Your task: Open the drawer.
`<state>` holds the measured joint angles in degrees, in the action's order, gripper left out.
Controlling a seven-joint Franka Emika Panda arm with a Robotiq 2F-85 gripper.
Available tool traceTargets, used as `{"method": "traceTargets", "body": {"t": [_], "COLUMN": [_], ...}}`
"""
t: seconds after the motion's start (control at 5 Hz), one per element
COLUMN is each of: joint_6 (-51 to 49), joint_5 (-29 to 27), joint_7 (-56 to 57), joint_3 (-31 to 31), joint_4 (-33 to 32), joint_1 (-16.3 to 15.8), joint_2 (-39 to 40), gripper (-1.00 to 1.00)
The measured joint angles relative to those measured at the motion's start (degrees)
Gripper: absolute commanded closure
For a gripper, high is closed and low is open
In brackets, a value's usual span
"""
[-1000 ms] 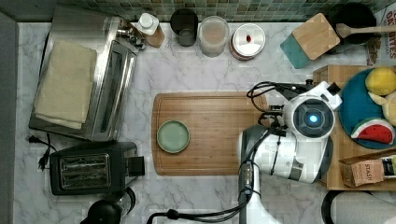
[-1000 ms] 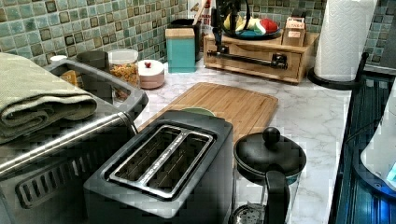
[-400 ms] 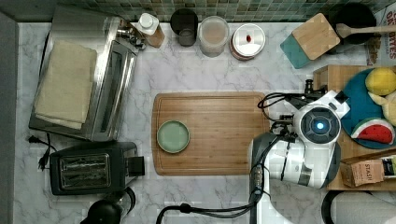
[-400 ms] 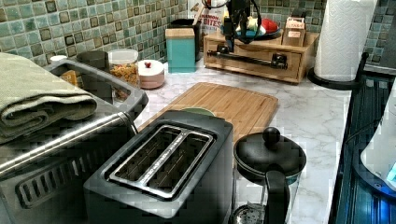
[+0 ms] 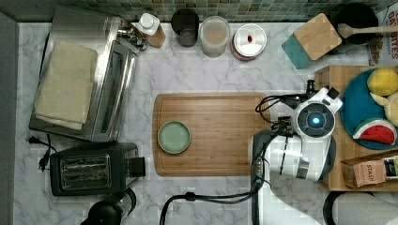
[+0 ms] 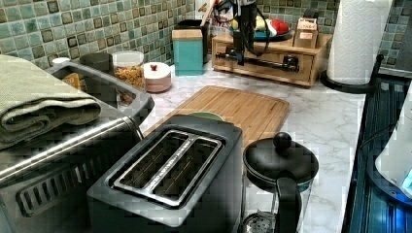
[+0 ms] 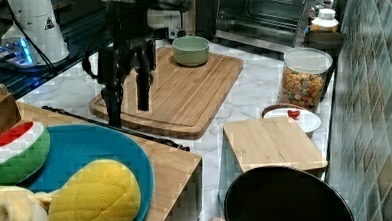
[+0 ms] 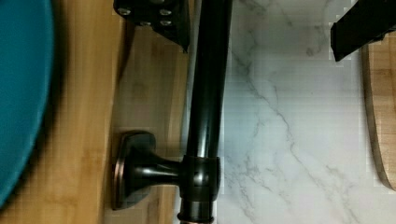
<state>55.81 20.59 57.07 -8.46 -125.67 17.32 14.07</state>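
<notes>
Tool [image 7: 128,101] spread wide, fingers straddling the long black metal bar handle [image 8: 208,93] of the shut light-wood drawer [image 6: 265,65], positioned for a clamp-and-pull.

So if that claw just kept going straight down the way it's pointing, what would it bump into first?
Most likely the drawer's black bar handle. The gripper points down with its fingers open, one on each side of the bar. It would probably straddle the bar, its palm meeting it, though depth is hard to judge.

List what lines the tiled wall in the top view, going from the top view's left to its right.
White-capped bottle → dark jar → clear lidded jar → white-lidded container → teal box with wooden lid → black pot holding a wooden spoon.
</notes>
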Motion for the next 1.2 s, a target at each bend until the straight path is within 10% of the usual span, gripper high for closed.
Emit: {"method": "traceTargets", "body": {"t": [1.2], "joint_6": [0.2], "joint_5": [-6.1], "joint_7": [3.8], "joint_3": [-0.5], "joint_4": [2.9], "joint_1": [1.9], "joint_2": [8.4], "gripper": [-1.00]}}
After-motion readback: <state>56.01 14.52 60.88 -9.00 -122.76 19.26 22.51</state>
